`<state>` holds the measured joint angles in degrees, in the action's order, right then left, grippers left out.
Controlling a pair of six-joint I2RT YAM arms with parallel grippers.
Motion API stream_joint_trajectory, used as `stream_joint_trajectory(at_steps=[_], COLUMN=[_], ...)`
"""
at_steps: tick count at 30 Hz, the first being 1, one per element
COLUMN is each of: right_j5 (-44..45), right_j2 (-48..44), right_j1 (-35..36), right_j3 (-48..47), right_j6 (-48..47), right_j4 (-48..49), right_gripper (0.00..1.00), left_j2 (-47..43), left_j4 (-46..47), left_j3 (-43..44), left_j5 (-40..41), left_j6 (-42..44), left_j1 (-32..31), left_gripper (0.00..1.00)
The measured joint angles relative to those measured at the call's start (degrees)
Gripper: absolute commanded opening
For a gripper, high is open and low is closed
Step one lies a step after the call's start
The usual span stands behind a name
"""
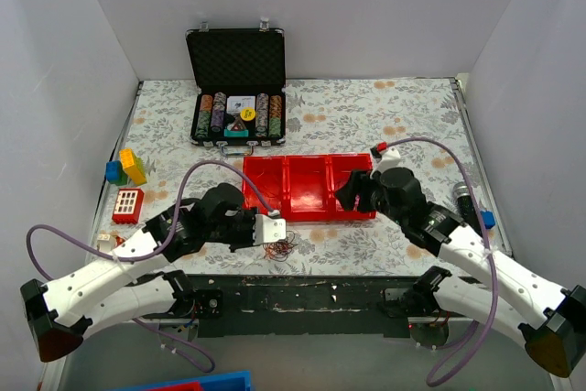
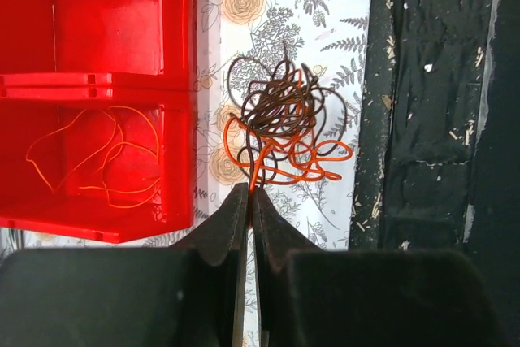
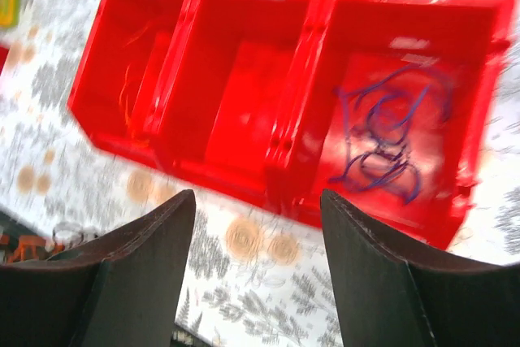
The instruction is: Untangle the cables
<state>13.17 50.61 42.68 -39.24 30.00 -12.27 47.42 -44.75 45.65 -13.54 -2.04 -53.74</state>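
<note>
The cables (image 2: 286, 123) are a small clump of thin orange and dark wires lying on the floral cloth beside the red tray (image 2: 175, 79); they also show in the top view (image 1: 279, 248). My left gripper (image 2: 249, 193) is shut on an orange strand at the clump's near edge. A loose orange wire (image 2: 101, 160) lies in the tray's left compartment and purple wire (image 3: 382, 140) lies in its right compartment. My right gripper (image 3: 258, 237) is open and empty, hovering over the right side of the tray.
A black case of poker chips (image 1: 237, 116) stands open at the back. Coloured blocks (image 1: 126, 168) and a red block (image 1: 127, 204) lie at the left. A dark strip (image 2: 439, 119) runs along the table's near edge beside the clump.
</note>
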Motion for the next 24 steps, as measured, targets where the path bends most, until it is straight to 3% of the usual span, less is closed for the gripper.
stream_joint_trajectory(at_steps=[6,10,15,24], right_j5=[-11.87,-15.02,-13.88,-12.04], right_j2=[-5.18,-4.52,5.75,18.75], right_j1=[4.13,11.41,21.64,24.96], right_j3=[14.01,20.35,19.19,12.87], right_j6=[1.84,4.37,5.16,4.09], right_j4=[6.99,12.57,19.91,27.04], right_gripper=[0.72,0.73,0.75,0.71], left_j2=[-0.72,-2.08,-3.52,-6.88], left_j4=[2.73,4.35,5.2,6.29], left_j3=[-1.64,-4.7,-9.88,-15.41], left_j5=[-1.7,-2.01,-1.81,0.68], left_j6=[-1.81,-2.12,-2.23,-0.76], left_j1=[0.0,0.0,0.0,0.0], left_gripper=[0.0,0.0,0.0,0.0])
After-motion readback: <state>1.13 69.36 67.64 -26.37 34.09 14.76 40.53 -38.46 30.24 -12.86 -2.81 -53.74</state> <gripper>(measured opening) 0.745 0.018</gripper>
